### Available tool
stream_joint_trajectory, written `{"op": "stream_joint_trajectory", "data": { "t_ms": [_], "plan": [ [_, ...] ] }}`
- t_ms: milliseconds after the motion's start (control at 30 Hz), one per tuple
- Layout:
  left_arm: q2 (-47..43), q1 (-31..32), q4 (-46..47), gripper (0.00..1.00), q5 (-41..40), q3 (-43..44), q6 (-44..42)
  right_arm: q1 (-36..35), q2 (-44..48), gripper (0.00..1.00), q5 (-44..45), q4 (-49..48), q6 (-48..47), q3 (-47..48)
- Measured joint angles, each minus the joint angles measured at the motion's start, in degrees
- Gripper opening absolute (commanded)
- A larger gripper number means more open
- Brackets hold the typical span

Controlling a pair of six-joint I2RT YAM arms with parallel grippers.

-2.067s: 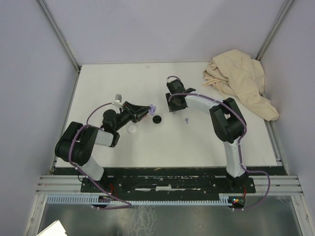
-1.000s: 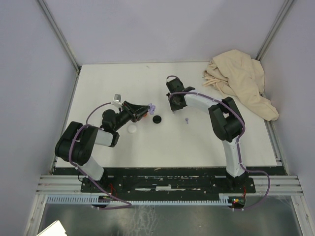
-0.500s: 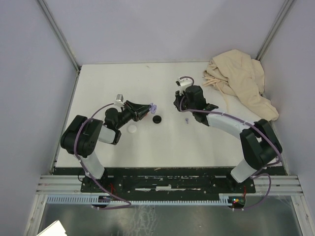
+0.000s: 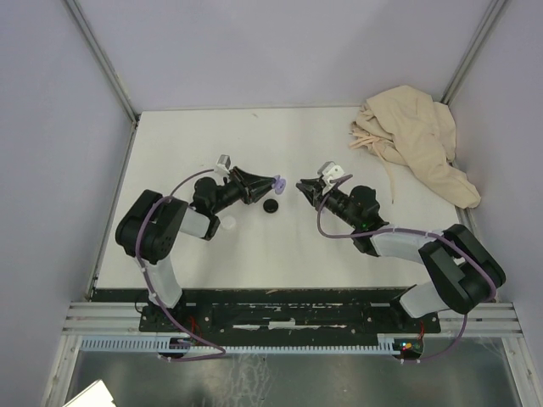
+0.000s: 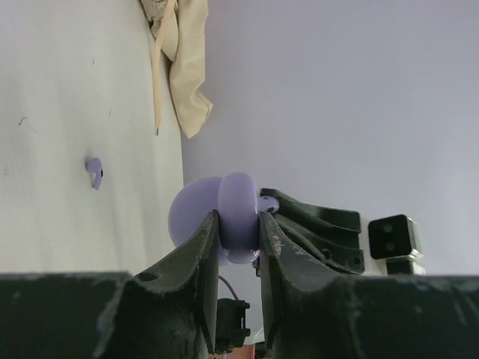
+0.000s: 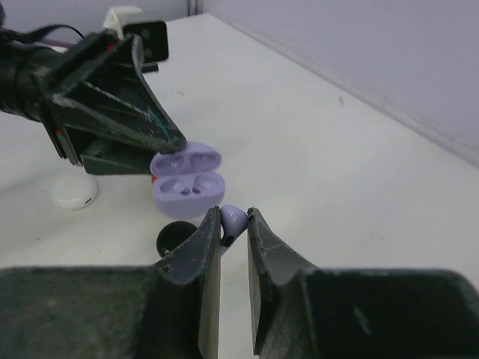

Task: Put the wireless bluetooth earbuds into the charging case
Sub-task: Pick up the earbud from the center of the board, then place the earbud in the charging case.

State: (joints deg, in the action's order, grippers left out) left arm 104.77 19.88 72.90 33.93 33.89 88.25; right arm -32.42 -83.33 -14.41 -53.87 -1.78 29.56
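My left gripper (image 4: 271, 182) is shut on an open lavender charging case (image 5: 224, 217), holding it above the table with its two empty wells facing my right gripper (image 6: 187, 179). My right gripper (image 4: 301, 187) is shut on a lavender earbud (image 6: 233, 218) and holds it just in front of the case, a small gap apart. In the left wrist view the held bud (image 5: 268, 203) shows right beside the case's edge. A second lavender earbud (image 5: 93, 172) lies on the white table; the top view hides it under my right arm.
A black round disc (image 4: 271, 206) lies on the table below the two grippers, also seen in the right wrist view (image 6: 176, 238). A white round disc (image 4: 227, 222) lies beside my left arm. A crumpled beige cloth (image 4: 416, 140) lies at the back right corner.
My right arm has risen from the table and turned, its gripper now facing the left one with the earbud. My left gripper has moved right with the case.
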Motion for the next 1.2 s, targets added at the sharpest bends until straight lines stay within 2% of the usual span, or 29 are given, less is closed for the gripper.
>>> {"op": "stream_joint_trajectory", "data": {
  "t_ms": [167,267,767,1200],
  "plan": [
    [1.38,1.38,-0.92,0.03,2.01,1.20,0.00,-0.11,0.00,0.02,-3.72,-9.18,-3.28,-0.48],
    [1.60,2.05,-1.66,0.03,2.78,1.46,0.00,-0.11,-0.02,0.02,-5.09,-10.82,-4.98,-0.48],
    [2.54,3.78,-3.52,0.03,5.79,5.42,0.00,-2.27,-0.02,0.02,-8.11,-5.62,-14.16,-0.48],
    [2.54,4.22,-4.00,0.03,7.13,5.92,0.00,-3.10,-0.20,0.02,-7.80,-3.82,-17.09,-0.46]
  ]
}}
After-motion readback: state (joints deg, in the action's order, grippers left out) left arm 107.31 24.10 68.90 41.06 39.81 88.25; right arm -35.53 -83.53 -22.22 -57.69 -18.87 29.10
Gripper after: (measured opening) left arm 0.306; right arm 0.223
